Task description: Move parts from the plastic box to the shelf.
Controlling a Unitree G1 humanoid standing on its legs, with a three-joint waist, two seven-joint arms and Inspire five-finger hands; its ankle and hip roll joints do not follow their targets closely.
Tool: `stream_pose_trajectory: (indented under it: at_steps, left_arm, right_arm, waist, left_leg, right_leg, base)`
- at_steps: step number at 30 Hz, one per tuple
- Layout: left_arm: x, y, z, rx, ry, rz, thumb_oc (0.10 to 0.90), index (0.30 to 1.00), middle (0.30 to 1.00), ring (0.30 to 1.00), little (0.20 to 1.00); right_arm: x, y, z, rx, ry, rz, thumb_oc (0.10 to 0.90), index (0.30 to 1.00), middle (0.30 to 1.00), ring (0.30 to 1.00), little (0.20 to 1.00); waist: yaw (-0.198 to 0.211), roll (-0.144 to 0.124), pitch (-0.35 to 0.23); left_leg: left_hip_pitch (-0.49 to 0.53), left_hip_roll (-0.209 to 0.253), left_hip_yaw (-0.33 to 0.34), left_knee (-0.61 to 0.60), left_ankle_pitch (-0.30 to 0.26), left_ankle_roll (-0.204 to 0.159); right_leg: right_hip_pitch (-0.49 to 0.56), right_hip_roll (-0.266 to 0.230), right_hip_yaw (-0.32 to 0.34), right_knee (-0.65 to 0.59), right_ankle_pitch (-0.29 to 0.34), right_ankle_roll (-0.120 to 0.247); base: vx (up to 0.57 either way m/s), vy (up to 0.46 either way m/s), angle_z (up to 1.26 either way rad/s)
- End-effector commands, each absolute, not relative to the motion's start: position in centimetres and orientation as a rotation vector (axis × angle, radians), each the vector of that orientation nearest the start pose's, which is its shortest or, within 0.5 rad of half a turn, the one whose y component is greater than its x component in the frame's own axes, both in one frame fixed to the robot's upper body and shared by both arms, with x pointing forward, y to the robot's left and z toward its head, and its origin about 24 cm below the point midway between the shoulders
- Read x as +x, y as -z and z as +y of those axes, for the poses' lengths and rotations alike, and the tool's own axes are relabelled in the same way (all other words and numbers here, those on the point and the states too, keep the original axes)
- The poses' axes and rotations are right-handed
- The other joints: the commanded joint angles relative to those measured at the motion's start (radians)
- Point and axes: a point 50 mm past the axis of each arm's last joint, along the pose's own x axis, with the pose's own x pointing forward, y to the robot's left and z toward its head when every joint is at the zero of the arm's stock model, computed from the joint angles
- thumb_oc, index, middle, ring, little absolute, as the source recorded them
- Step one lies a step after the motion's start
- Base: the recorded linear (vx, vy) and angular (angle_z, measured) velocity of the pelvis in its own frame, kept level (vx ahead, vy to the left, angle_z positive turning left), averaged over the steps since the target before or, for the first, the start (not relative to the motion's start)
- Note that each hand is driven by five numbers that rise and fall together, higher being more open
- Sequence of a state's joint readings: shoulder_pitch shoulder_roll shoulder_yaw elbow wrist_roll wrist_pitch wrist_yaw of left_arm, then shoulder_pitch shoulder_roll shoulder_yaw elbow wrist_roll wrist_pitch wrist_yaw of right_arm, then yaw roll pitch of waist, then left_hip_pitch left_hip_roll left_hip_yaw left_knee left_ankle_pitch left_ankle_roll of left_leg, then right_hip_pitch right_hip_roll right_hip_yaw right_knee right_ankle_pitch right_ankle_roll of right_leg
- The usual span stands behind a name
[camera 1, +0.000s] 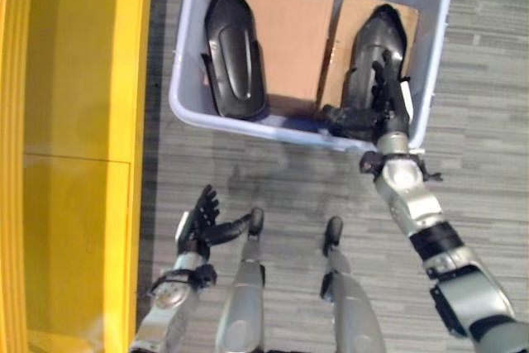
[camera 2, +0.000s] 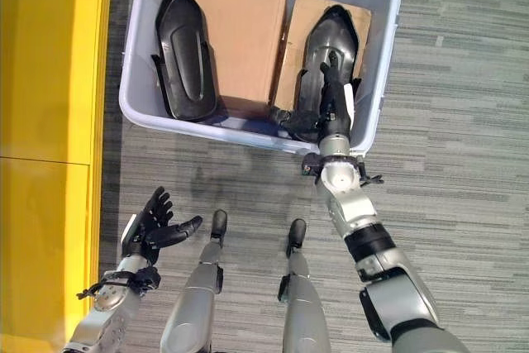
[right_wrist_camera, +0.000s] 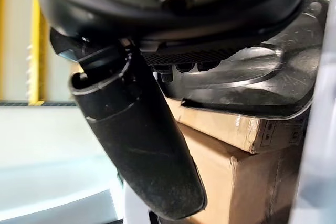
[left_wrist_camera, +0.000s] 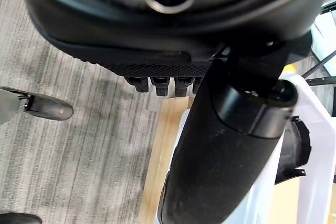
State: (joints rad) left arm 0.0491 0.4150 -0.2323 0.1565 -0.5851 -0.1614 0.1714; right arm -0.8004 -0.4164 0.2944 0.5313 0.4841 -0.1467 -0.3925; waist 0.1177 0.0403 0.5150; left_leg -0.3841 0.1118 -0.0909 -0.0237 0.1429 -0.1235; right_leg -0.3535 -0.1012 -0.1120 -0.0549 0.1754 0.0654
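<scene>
- Grey striped carpet runs under everything you see, with the yellow shelf filling the left side of the frame and the pale plastic box at top centre.
- Your right hand reaches over the box's near wall, fingers lying straight along the right black part; from the head views you cannot tell whether they grip it.
- Your right wrist view adds what the eyes miss: the fingertips sit against the part's glossy shell, the thumb stands clear of it, and a cardboard box lies beneath, carrying a small label too tiny to read.
- Left black part rests in the box's left half, on the other cardboard piece.
- Your left hand hangs at lower left over the carpet, fingers spread and holding nothing.
- Your left wrist view also shows the plastic box past that thumb.
</scene>
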Motion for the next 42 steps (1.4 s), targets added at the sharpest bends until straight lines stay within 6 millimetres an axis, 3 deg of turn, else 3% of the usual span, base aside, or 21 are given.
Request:
stream_pose_trajectory:
  at_steps: [1, 12, 18, 20, 28, 35, 42]
  left_arm:
    - [22.9, -1.9, 20.1, -0.164, -0.068, 0.068, 0.900, 1.000, 1.000, 1.000, 1.000]
    - [23.5, -2.3, 19.4, -0.181, -0.046, 0.052, 0.900, 1.000, 1.000, 1.000, 1.000]
    - [23.8, -2.8, 19.3, -0.174, -0.021, 0.032, 0.900, 1.000, 1.000, 1.000, 1.000]
    - [23.8, -2.9, 19.3, -0.170, -0.010, 0.029, 0.900, 1.000, 1.000, 1.000, 1.000]
    - [24.3, -3.2, 18.9, -0.175, 0.013, 0.020, 0.900, 1.000, 1.000, 1.000, 1.000]
    - [24.2, -3.3, 18.9, -0.184, 0.021, 0.014, 0.900, 1.000, 1.000, 1.000, 1.000]
    - [24.2, -3.1, 19.3, -0.185, 0.002, 0.022, 0.900, 1.000, 1.000, 1.000, 1.000]
  right_arm:
    - [37.5, -25.0, -17.0, 0.115, 0.179, -0.602, 0.900, 1.000, 1.000, 1.000, 1.000]
    - [39.9, -27.1, -18.5, 0.176, 0.235, -0.526, 0.900, 1.000, 1.000, 1.000, 1.000]
    - [40.7, -28.9, -21.4, 0.139, 0.298, -0.481, 0.900, 1.000, 1.000, 1.000, 1.000]
    - [40.9, -29.0, -23.0, 0.179, 0.338, -0.439, 0.900, 1.000, 1.000, 1.000, 1.000]
    - [40.9, -28.3, -26.0, 0.311, 0.399, -0.372, 0.900, 1.000, 1.000, 1.000, 1.000]
    - [40.3, -29.7, -27.6, 0.303, 0.422, -0.388, 0.900, 1.000, 1.000, 1.000, 1.000]
    - [40.1, -31.5, -26.8, 0.273, 0.378, -0.462, 0.900, 1.000, 1.000, 1.000, 1.000]
  waist:
    - [0.001, -0.004, -0.060]
    - [0.016, 0.025, -0.032]
    - [0.037, 0.038, -0.020]
    - [0.049, 0.044, -0.016]
    - [0.073, 0.072, -0.011]
    - [0.094, 0.096, -0.012]
    - [0.093, 0.095, -0.013]
  left_leg:
    - [0.027, -0.030, -0.018, 0.041, -0.065, 0.055]
    - [-0.007, -0.035, -0.024, 0.042, -0.061, 0.055]
    - [-0.030, -0.043, -0.036, 0.053, -0.061, 0.055]
    - [-0.034, -0.047, -0.041, 0.055, -0.066, 0.055]
    - [-0.051, -0.057, -0.057, 0.052, -0.056, 0.056]
    - [-0.057, -0.067, -0.063, 0.054, -0.059, 0.057]
    - [-0.058, -0.071, -0.066, 0.056, -0.061, 0.058]
  right_leg:
    - [-0.111, -0.075, -0.004, 0.228, -0.129, 0.050]
    - [-0.157, -0.075, 0.001, 0.255, -0.140, 0.047]
    - [-0.181, -0.080, -0.006, 0.280, -0.150, 0.047]
    - [-0.183, -0.080, -0.008, 0.290, -0.162, 0.047]
    - [-0.201, -0.090, -0.018, 0.300, -0.165, 0.049]
    - [-0.209, -0.098, -0.019, 0.315, -0.176, 0.051]
    - [-0.212, -0.099, -0.019, 0.319, -0.178, 0.050]
  base:
    - [0.02, 0.008, -0.07]
    - [0.00, 0.003, -0.01]
    - [0.00, -0.006, 0.02]
    - [0.01, -0.020, 0.12]
    - [0.00, -0.003, 0.07]
    - [0.01, 0.010, 0.07]
    - [0.00, 0.002, 0.00]
